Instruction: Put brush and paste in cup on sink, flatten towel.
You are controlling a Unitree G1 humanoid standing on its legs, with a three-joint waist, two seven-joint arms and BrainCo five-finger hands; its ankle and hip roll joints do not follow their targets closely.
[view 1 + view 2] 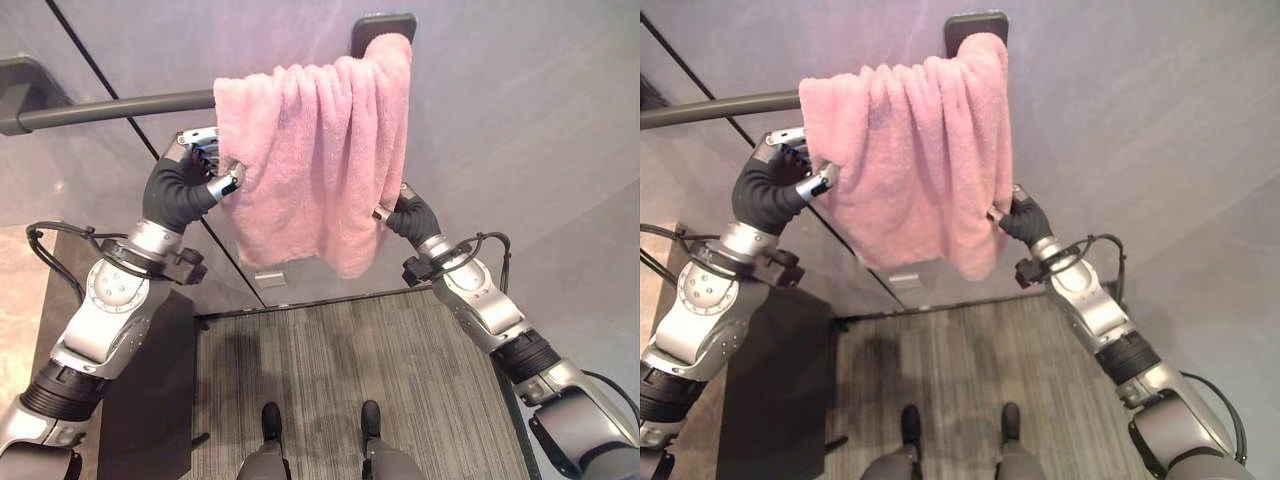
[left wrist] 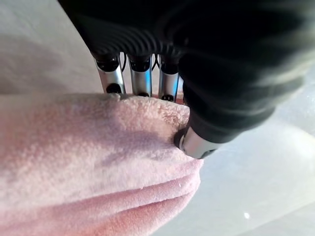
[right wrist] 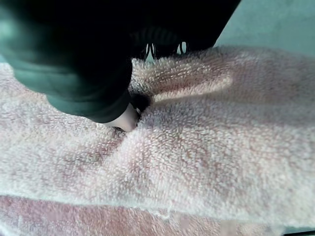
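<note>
While both arms reach up at a grey wall [image 1: 520, 120], left eye view shows a dark towel bar [image 1: 110, 108] running across it to a dark end bracket [image 1: 383, 24]. Striped grey carpet [image 1: 350, 350] below, a dark cabinet-like block [image 1: 150, 400] at lower left. Pink towel [image 1: 315, 150] hangs bunched in folds over the bar's right end, against the bracket. Left hand [image 1: 205, 170] sits on the towel's left edge, thumb tip pressed on the front of the cloth, fingers going behind it. Right hand [image 1: 400, 212] is at the towel's right edge, lower down, fingertips buried in the fold.

Right eye view: same layout. Towel [image 1: 910, 150] bunched at the bracket end, left hand [image 1: 790, 180] clamped on its left edge, right hand [image 1: 1018, 218] on its right edge.

Left wrist view: silver fingers [image 2: 114, 78] run behind the towel [image 2: 88, 157], thumb presses the front, so the edge is pinched between them.

Right wrist view: towel [image 3: 221, 147] close up, thumb tip [image 3: 125, 120] dug into a crease. The rest of the right hand's fingers are hidden in cloth; it is gripping the towel.

No containers visible.
</note>
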